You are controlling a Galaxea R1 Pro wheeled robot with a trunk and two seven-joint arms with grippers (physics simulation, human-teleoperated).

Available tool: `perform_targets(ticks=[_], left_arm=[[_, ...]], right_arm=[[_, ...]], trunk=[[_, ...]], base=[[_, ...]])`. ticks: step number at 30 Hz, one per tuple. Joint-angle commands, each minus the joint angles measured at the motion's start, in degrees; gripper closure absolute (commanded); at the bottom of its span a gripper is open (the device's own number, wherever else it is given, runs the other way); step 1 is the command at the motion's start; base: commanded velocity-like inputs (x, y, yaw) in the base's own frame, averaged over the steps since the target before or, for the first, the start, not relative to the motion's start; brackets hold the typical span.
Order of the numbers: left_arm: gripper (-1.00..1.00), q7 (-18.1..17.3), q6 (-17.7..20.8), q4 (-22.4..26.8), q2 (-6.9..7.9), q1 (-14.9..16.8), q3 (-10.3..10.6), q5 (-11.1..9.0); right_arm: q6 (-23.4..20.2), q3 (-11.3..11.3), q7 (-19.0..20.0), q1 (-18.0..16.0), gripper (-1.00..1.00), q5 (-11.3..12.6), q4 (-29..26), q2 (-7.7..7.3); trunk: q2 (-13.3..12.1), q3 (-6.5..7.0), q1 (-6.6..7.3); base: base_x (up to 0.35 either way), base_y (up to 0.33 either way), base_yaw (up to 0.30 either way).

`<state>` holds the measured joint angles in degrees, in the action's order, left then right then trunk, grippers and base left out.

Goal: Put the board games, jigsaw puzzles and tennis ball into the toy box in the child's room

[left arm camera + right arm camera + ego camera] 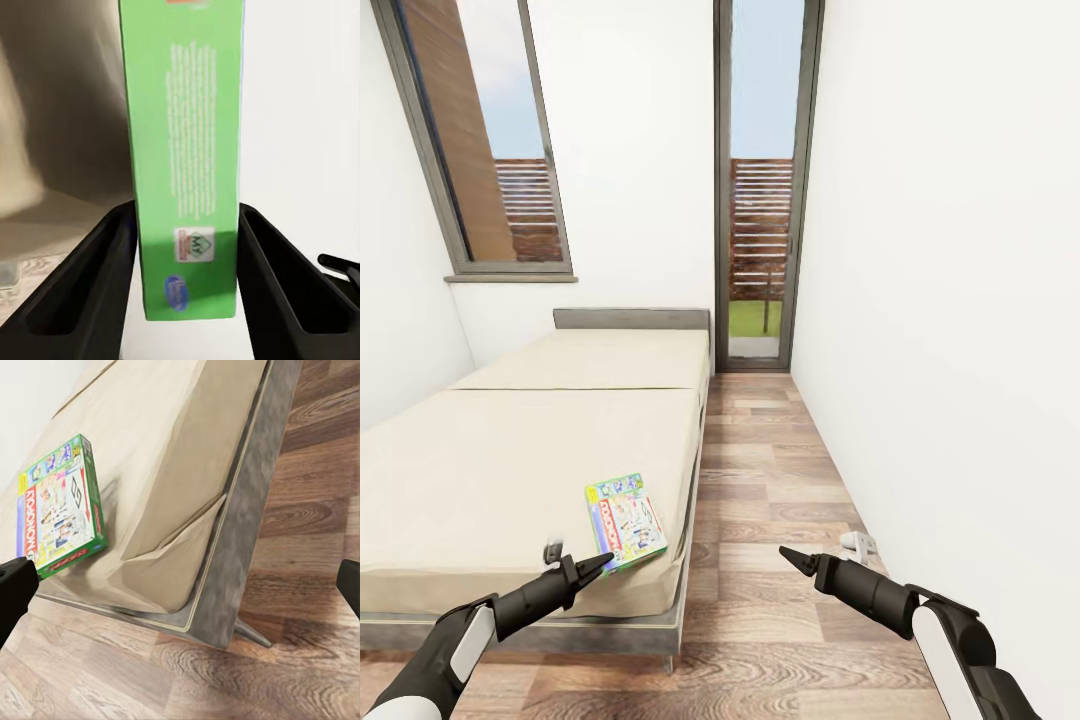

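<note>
Left wrist view, tool (187,300) pinching board game (186,150)

green-edged multicoloured board game (625,522) (MONOPOLY lettering), cream-beige bed (510,470)

**A bed with one game box near its foot corner**

The bed (540,430) is a flat cream-beige mattress on a low grey frame, with a grey headboard (632,319) at the far end below the window wall. A thin seam crosses the mattress from one long side to the other, nearer the head. Its long right edge runs along the wood plank floor (780,480). A board game (625,520), a thin box with a green edge and MONOPOLY lettering, is held in the left gripper above the mattress near the foot corner on the floor side.
</note>
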<state>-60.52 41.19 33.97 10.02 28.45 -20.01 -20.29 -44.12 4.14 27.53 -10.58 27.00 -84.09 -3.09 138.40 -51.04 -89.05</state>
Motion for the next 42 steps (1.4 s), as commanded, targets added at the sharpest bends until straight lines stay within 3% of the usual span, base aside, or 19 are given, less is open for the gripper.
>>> perform_targets(ticks=[1,22,32,36,39,42], left_arm=[[1.0,-0.09,-0.15,-0.04,0.0,0.03,-0.03,0.26],[1.0,-0.5,0.07,0.42,0.43,0.07,-0.02,0.22],[1.0,-2.4,1.22,4.03,1.72,0.11,0.12,0.08],[1.0,-3.26,3.59,5.84,2.61,0.16,0.24,0.08],[1.0,-4.06,9.47,11.19,3.83,0.12,0.66,0.21],[1.0,-4.18,11.76,13.97,4.5,0.07,0.81,0.26]], right_arm=[[-0.36,0.08,0.16,-0.02,-1.0,0.08,-0.02,0.01],[-0.36,0.0,0.16,-0.02,-1.0,0.08,-0.02,0.01],[-0.36,-0.06,0.16,-0.02,-1.0,0.08,-0.02,0.16],[-0.31,-0.08,0.16,-0.02,-1.0,0.08,-0.02,0.24],[-0.25,-0.09,0.16,-0.05,-1.0,0.07,-0.02,0.36],[-0.26,-0.09,0.16,-0.03,-1.0,0.1,-0.02,0.41]], trunk=[[0.02,-0.06,0.01],[-8.4,3.71,4.62],[-12.41,5.5,6.82],[-14.01,6.22,7.7],[-15.22,6.76,8.36],[-16.42,7.3,9.02]], base=[[0.0,0.0,0.0],[0.0,0.0,0.0],[0.0,0.0,0.0],[0.0,0.0,0.0],[0.0,0.0,0.0],[0.0,0.0,0.0]])
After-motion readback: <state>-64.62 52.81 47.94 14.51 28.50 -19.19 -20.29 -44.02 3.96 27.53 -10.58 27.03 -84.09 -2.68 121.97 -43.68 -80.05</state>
